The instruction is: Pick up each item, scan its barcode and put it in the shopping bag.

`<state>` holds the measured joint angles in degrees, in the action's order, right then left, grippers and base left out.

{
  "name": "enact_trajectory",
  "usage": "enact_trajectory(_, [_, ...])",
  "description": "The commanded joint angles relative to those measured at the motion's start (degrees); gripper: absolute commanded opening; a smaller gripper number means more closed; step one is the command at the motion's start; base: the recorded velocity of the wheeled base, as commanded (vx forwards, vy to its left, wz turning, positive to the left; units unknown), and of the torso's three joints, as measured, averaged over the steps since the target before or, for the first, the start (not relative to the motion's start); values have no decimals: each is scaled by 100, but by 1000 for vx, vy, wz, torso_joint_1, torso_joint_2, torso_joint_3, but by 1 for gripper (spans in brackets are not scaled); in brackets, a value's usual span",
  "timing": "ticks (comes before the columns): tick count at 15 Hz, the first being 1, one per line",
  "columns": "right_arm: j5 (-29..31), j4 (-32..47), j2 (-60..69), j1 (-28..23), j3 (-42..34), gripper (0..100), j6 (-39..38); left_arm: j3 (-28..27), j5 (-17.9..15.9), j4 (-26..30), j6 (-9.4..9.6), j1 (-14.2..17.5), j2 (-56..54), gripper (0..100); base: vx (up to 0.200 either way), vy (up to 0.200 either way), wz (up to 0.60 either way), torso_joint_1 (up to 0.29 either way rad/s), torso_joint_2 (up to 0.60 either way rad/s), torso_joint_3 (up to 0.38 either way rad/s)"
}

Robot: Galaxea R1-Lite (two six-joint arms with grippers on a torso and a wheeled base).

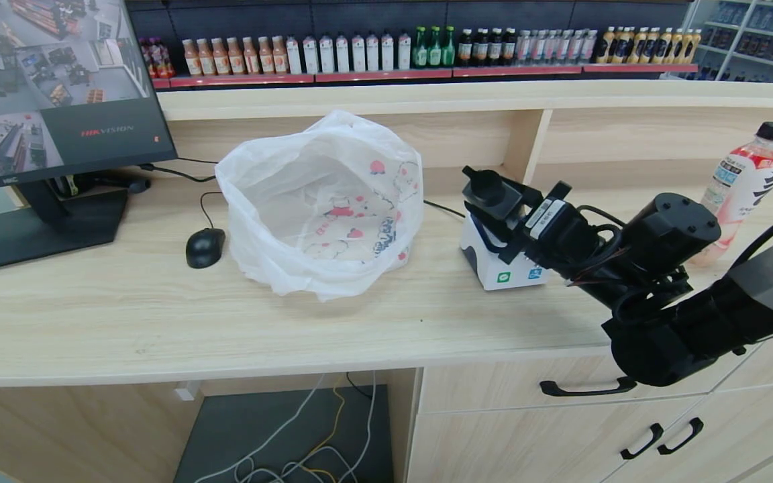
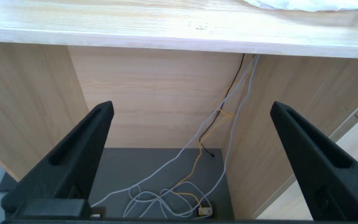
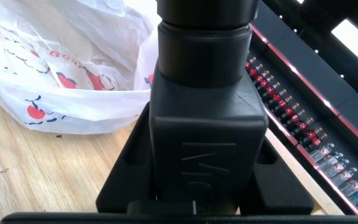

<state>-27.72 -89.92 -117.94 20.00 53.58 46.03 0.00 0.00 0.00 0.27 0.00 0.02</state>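
My right gripper [image 1: 502, 201] is shut on a black square bottle [image 1: 486, 188] with a round cap. It holds the bottle just above the white barcode scanner [image 1: 502, 268] on the counter. From the right wrist, the bottle [image 3: 204, 118] sits between the two fingers, with the bag [image 3: 61, 62] beyond it. The white shopping bag [image 1: 323, 201], printed with red fruit, stands open to the left of the scanner. My left gripper [image 2: 191, 162] is open below the counter edge, facing the recess with cables.
A pink drink bottle [image 1: 739, 188] stands at the counter's right end. A monitor [image 1: 51, 87] and a black mouse [image 1: 204, 247] sit left of the bag. Drawers with black handles [image 1: 588, 388] lie under the right side. Bottle shelves line the back wall.
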Motion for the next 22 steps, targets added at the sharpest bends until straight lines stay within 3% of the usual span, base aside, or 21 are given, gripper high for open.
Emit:
enact_trajectory(1, [30,-8,131,21,21,0,-94,0,0,0,0,0,-2,100,0,0,0,0,0,0])
enact_trajectory(6, [759,-8,500,267,39,0,-903,0,0,0,0,0,-2,100,0,0,0,0,0,0])
enact_trajectory(10, [1014,-8,949,346,-58,0,-1641,0,0,0,0,0,-2,100,0,0,0,0,0,0])
enact_trajectory(15, [1111,-8,1494,170,-981,0,-2845,0,0,0,8,0,-2,100,0,0,0,0,0,0])
enact_trajectory(19, [1867,-8,1546,126,-1209,0,-3812,0,0,0,8,-9,-2,100,0,0,0,0,0,0])
enact_trajectory(22, [2192,-8,1555,170,-1464,0,-3926,0,0,0,0,0,-2,100,0,0,0,0,0,0])
